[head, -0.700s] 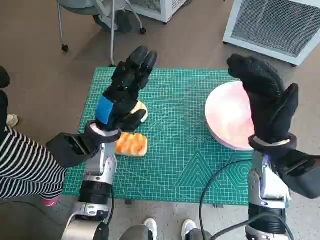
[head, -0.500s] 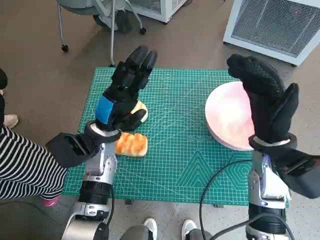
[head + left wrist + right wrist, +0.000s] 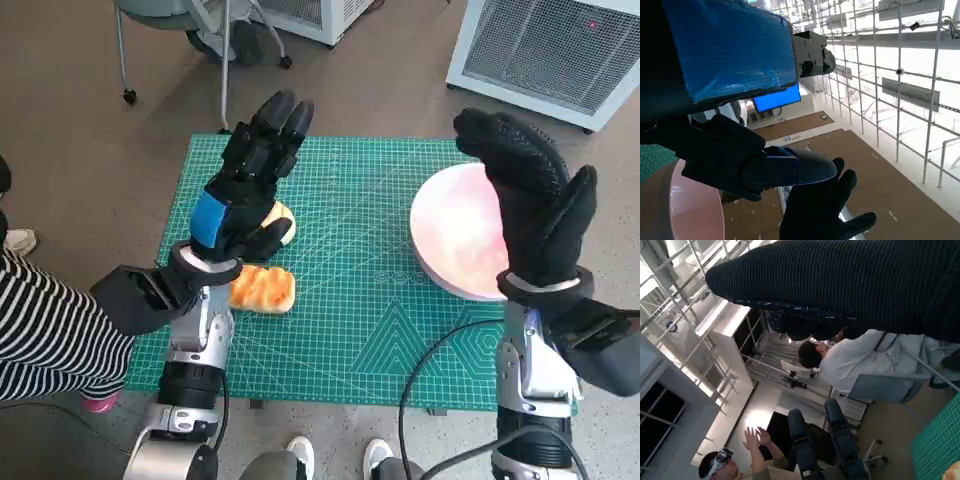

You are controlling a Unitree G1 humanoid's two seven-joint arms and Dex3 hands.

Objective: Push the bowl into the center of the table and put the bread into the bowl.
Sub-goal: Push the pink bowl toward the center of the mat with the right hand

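Left hand (image 3: 245, 190), raised with fingers extended and empty, hides part of the bread (image 3: 263, 288) at the mat's left. Right hand (image 3: 535, 205), open too, overlaps the pink bowl (image 3: 455, 240) at the table's right edge.

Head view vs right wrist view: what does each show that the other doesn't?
Head view only: the pink bowl at the mat's right edge. Right wrist only: a seated person in white and a person with raised hands. Both: the green cutting mat, the bread, and both hands.
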